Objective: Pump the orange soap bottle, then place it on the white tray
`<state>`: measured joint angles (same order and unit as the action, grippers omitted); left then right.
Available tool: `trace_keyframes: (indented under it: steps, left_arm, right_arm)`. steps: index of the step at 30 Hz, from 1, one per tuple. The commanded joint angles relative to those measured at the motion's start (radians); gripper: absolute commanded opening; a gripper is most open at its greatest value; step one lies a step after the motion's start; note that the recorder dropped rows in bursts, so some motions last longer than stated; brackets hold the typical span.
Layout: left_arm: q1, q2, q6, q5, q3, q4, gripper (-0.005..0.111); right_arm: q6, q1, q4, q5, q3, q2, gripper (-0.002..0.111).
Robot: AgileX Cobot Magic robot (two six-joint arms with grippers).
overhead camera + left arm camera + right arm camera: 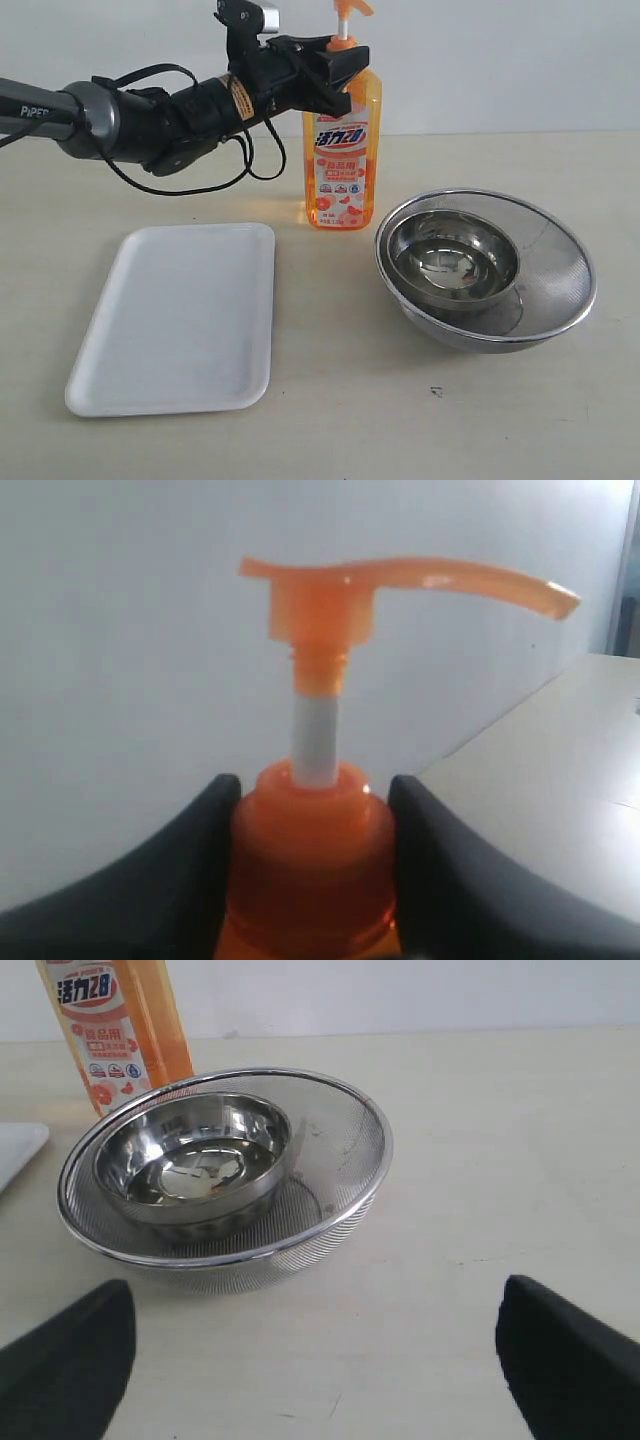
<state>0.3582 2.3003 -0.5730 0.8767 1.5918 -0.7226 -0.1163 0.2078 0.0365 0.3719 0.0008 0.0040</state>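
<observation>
Bottle (342, 165), upright, your left tool (312, 790) clamped on its collar, right tool (312, 1340) wide: risk, you tip it onto the bowls (556, 262) if that high grip slips.

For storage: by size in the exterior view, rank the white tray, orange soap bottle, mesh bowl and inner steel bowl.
1. white tray
2. mesh bowl, nearly as large
3. orange soap bottle, inner steel bowl: alike

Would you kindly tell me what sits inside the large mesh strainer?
A smaller solid steel bowl sits inside the mesh strainer, looking empty apart from reflections. The strainer's floor beneath it is covered, so nothing there can be checked.
</observation>
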Motion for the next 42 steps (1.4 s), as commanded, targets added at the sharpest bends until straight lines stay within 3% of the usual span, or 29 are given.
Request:
trace_keyframes:
  steps: [1,5,13,33,42]
  left_arm:
    - [0.001,0.004,0.017,-0.038,0.002,0.003,0.020]
    - [0.001,0.004,0.041,-0.038,0.002,0.001,0.005]
    - [0.001,-0.013,0.039,-0.069,0.002,-0.027,0.005]
    - [0.001,-0.151,-0.174,-0.179,-0.001,-0.210,0.005]
    - [0.001,-0.278,-0.204,-0.276,-0.134,-0.158,0.005]
  right_arm:
    - [0.002,-0.007,0.000,-0.007,-0.001,-0.004,0.088]
    - [0.002,-0.007,0.000,-0.007,-0.001,-0.004,0.088]
    - [0.002,-0.007,0.000,-0.007,-0.001,-0.004,0.088]
    - [0.002,-0.007,0.000,-0.004,-0.001,-0.004,0.088]
    - [0.002,-0.007,0.000,-0.004,-0.001,-0.004,0.088]
